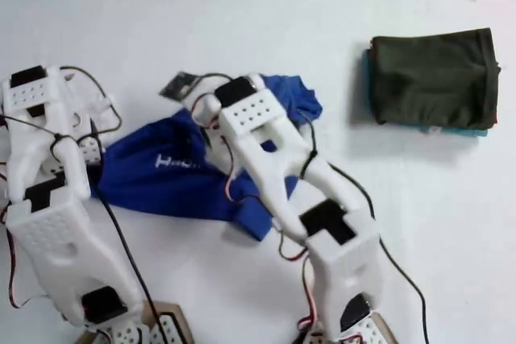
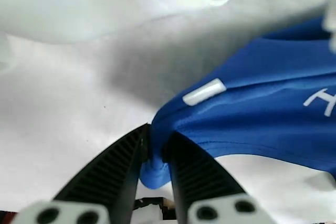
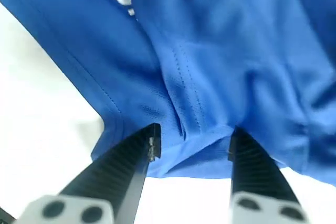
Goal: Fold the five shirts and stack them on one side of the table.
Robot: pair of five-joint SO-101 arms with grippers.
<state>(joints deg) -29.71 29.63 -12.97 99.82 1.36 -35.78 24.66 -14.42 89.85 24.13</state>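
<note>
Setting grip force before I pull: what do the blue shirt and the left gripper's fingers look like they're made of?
Blue shirt: apparently a thin, smooth synthetic knit with a slight sheen. It drapes in soft folds and has fine stitched seams. Left gripper, shut on the shirt's edge: its fingers are matte black with ribbed inner faces, probably moulded plastic or rubber; the look leaves that open.

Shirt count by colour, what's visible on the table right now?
blue shirt, unfolded: 1
dark green shirt, folded, top of the stack: 1
teal shirt, edge showing under the green one: 1
Total: 3 visible. I cannot tell whether the stack hides more.
</note>
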